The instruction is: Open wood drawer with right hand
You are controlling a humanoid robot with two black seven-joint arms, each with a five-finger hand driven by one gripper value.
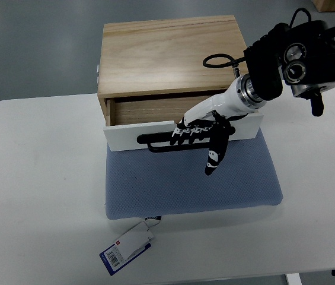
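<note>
You see the box (170, 53) standing at the far side of the white table (37, 196), its rear half over the table's back edge region and its front resting on a blue mat (191, 181). The drawer (128, 133) is partly out: its white front sits forward of the wooden shell, and a dark gap shows the drawer's inside behind it. A black handle (155, 142) runs along the white front.

Your right hand (201, 127) comes in from the right edge on a black arm with a white wrist. Its fingers (191, 129) are curled over the top of the drawer front and hooked onto the handle, gripping it. The thumb (214, 155) points down and forward, hanging free over the mat.

A tag (125, 248) with a barcode lies on the table just beyond the mat's near edge, tied to the mat.
</note>
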